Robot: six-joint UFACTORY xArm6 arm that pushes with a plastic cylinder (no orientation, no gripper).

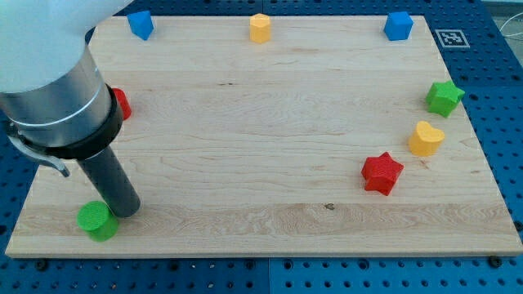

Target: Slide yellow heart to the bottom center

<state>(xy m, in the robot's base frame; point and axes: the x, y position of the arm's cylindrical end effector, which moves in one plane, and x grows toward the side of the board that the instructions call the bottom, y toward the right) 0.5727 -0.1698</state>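
The yellow heart [426,138] lies near the view's right edge of the wooden board [261,147], between a green star [444,98] above it and a red star [382,173] to its lower left. My tip [125,211] rests at the view's bottom left, touching or almost touching the right side of a green cylinder [98,220]. The tip is far from the yellow heart, across the whole board.
A red block [121,103] is partly hidden behind the arm at the left edge. Along the top edge sit a blue block [140,24], a yellow cylinder-like block [260,28] and a blue cube [398,25].
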